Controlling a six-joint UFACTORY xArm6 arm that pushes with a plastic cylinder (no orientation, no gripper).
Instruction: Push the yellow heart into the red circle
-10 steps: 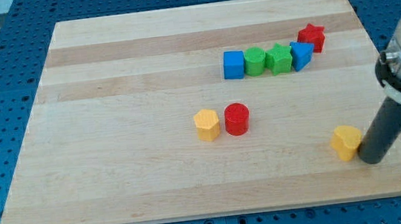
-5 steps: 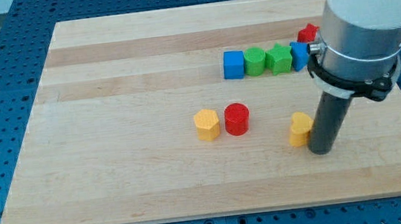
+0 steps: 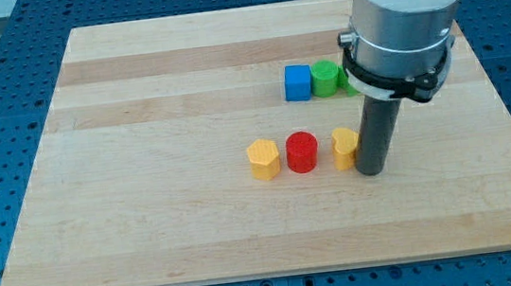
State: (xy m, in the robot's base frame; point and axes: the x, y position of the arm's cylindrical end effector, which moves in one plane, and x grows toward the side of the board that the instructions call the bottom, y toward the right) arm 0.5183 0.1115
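The yellow heart (image 3: pixel 344 147) lies on the wooden board just right of the red circle (image 3: pixel 302 151), with a small gap between them. My tip (image 3: pixel 371 171) is at the heart's right side, touching it. A yellow hexagon (image 3: pixel 263 158) sits just left of the red circle. The arm's white body covers the view's upper right.
A blue cube (image 3: pixel 298 82) and a green block (image 3: pixel 327 76) stand in a row near the view's top right; the blocks further right in that row are hidden behind the arm. The board's right edge (image 3: pixel 510 116) is beyond the arm.
My tip has slid left across the board, pushing the yellow heart from the bottom right to just beside the red circle. The arm now hides the red star and blue triangle.
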